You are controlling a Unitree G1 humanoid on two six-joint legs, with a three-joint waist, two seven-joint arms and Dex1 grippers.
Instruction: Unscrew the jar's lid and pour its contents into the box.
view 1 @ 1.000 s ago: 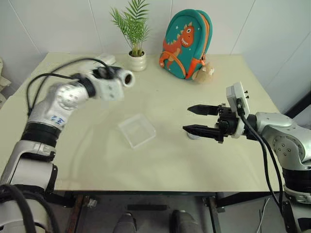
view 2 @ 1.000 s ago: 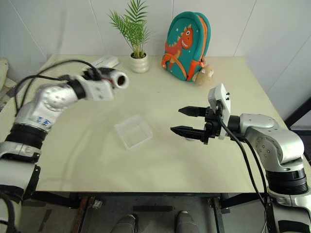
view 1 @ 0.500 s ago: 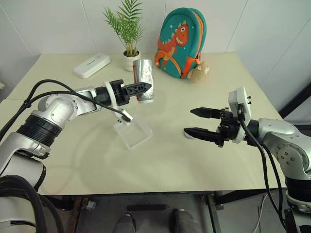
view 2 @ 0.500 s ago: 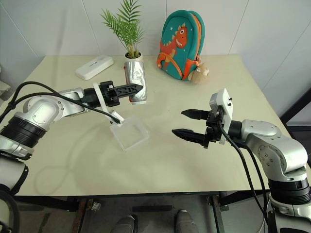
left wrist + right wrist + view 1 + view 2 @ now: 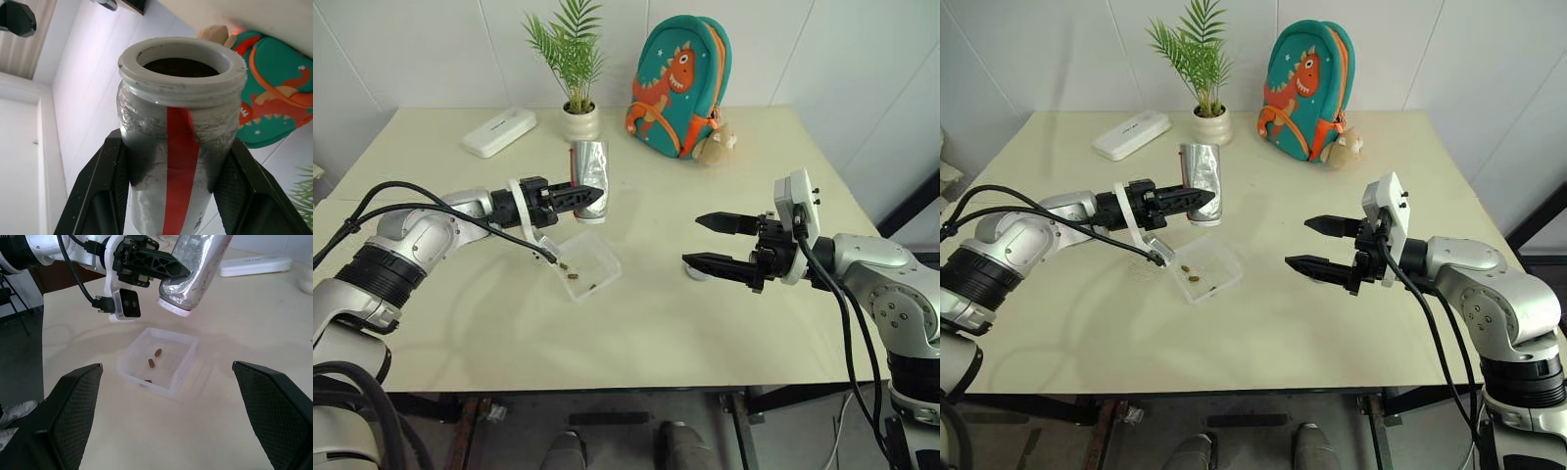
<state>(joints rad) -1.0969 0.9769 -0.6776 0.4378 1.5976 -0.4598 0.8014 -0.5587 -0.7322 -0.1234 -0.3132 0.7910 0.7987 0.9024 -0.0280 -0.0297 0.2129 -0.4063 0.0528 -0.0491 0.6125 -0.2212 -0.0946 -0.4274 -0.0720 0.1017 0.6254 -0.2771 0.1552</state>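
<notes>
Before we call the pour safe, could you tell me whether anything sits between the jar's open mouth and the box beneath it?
Nothing visible does. The left gripper holds the jar mouth-down over the box, with open air between; some contents already lie inside.

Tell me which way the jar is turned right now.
Upside down: the jar, gripped by the left tool, has its open mouth facing down over the box, where brown pellets lie.

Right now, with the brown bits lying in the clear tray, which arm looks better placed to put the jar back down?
The left. Its gripper is shut on the upturned jar above the tray. The right gripper hangs open and empty, off to the side.
</notes>
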